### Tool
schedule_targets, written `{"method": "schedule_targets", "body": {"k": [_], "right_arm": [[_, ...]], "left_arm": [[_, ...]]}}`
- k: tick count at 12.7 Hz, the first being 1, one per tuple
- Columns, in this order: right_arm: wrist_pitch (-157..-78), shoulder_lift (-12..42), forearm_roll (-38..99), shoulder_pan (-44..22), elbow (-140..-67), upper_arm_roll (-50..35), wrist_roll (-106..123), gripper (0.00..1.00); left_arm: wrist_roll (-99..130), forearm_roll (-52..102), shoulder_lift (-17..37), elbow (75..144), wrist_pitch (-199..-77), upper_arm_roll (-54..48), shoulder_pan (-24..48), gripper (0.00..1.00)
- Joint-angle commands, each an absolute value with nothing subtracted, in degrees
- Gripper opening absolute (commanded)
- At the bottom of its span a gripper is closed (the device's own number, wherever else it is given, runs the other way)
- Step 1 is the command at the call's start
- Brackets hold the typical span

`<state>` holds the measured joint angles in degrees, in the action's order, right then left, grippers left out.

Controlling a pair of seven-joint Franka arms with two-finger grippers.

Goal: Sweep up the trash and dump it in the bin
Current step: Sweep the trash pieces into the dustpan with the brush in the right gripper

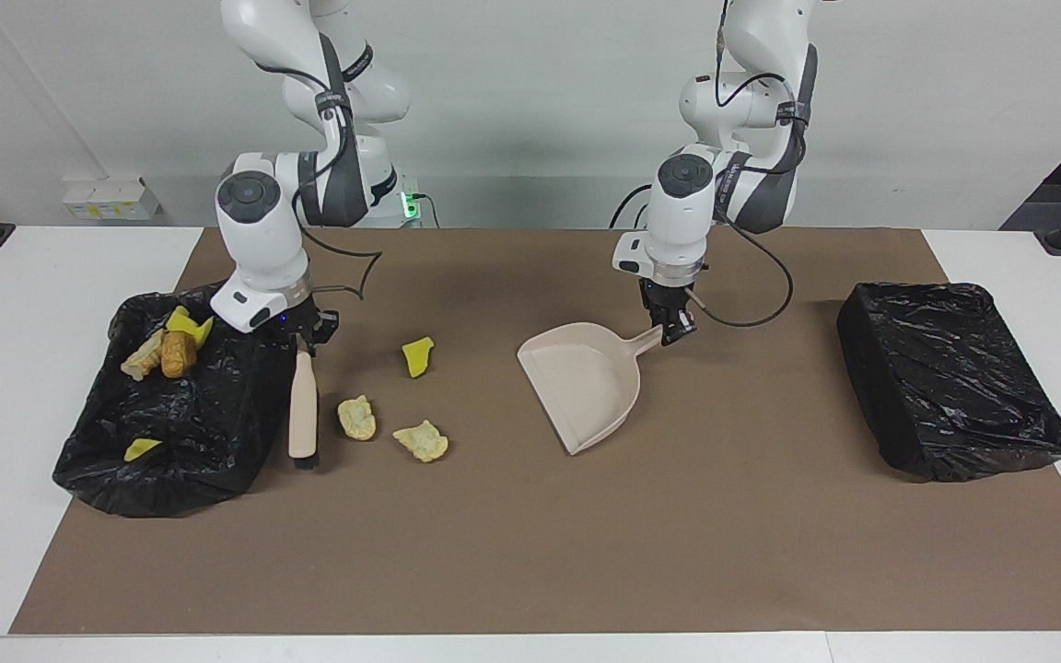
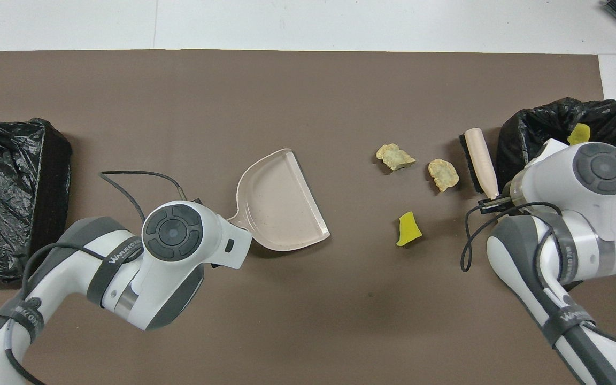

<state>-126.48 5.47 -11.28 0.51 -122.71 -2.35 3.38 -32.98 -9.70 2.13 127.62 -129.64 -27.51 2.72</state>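
Note:
Three pieces of trash lie on the brown mat: a yellow wedge and, farther from the robots, two beige chunks. My right gripper is shut on the handle of the beige brush. The brush's black bristles are down at the mat, between the nearest chunk and the bin at the right arm's end. My left gripper is shut on the handle of the beige dustpan. The pan's mouth faces the trash.
The bin at the right arm's end holds yellow wedges, a beige chunk and a golden-brown nugget. A second black-lined bin stands at the left arm's end. White tabletop surrounds the mat.

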Motion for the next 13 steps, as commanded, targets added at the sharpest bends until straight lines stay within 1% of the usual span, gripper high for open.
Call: {"method": "schedule_targets", "body": {"k": [1, 4, 6, 7, 8, 13], "right_arm": [[-127.80, 7.20, -12.92, -1.22, -121.56, -3.51, 4.75, 0.00], [-126.92, 8.08, -12.40, -6.40, -119.45, -3.69, 4.66, 0.00], [-126.91, 8.35, -11.60, -10.00, -119.09, -3.69, 4.22, 0.00], [-127.18, 8.87, -10.82, -11.76, -119.00, -3.69, 4.13, 0.00], [-127.44, 8.96, -9.94, -12.13, -119.00, -3.78, 4.13, 0.00], [-127.27, 8.88, 1.12, -20.47, -117.43, -3.78, 4.04, 0.00]], "left_arm": [[-31.73, -8.70, 0.53, 129.81, -131.57, -27.42, 3.08, 0.00], [-31.90, -9.40, 0.70, 128.94, -130.09, -27.33, 2.99, 0.00], [-31.90, -9.67, 0.88, 127.45, -125.45, -27.42, 2.90, 0.00], [-32.08, -12.37, 0.79, 126.48, -121.50, -27.51, 3.07, 0.00], [-32.08, -15.35, 0.79, 125.95, -119.46, -27.86, 3.08, 0.00], [-31.73, -15.64, 0.79, 125.60, -119.53, -28.48, 3.08, 0.00]]}}
